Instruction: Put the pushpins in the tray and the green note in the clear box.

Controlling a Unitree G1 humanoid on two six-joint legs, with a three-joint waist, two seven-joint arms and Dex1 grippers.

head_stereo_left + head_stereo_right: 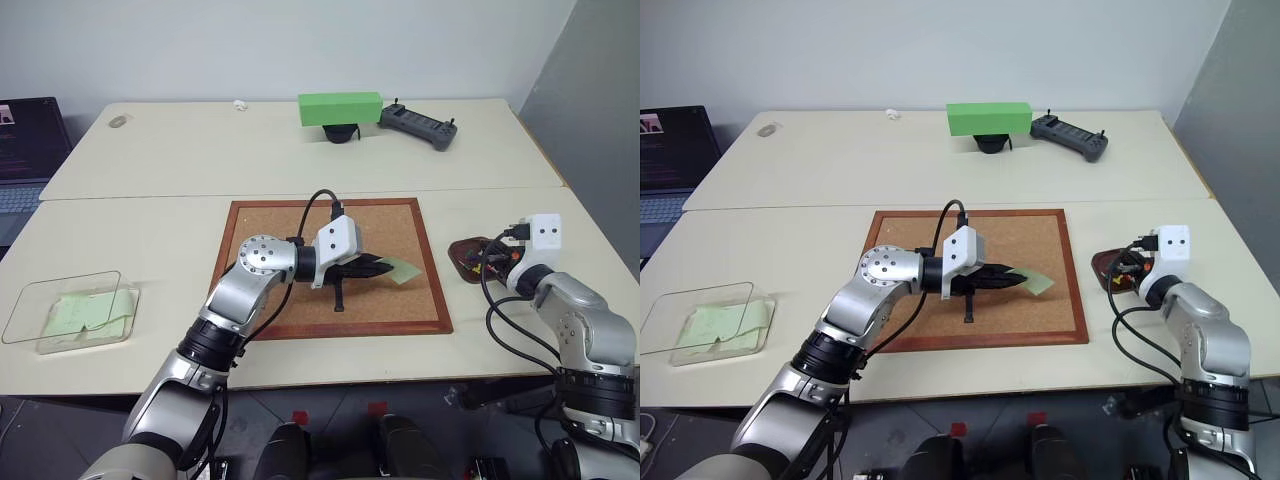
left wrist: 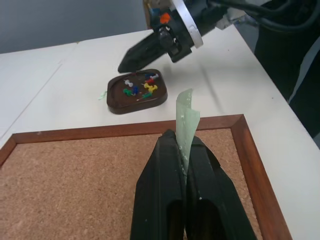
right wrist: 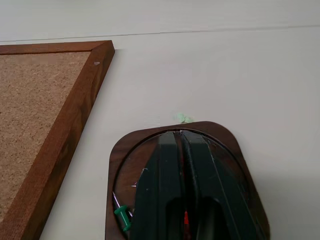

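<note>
Green note [image 2: 186, 116] pinched by one edge in closed left gripper [image 2: 182, 150], above corkboard [image 1: 260, 310]. Clear box [image 1: 70, 312] well apart at left: thin paper can slip during carry. Right gripper [image 3: 180, 145] closed over tray [image 2: 116, 102], risk of knocking pushpins [image 2: 141, 90] out.

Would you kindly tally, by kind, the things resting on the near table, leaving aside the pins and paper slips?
Corkboard: 1
Tray: 1
Clear box: 1
Total: 3
</note>
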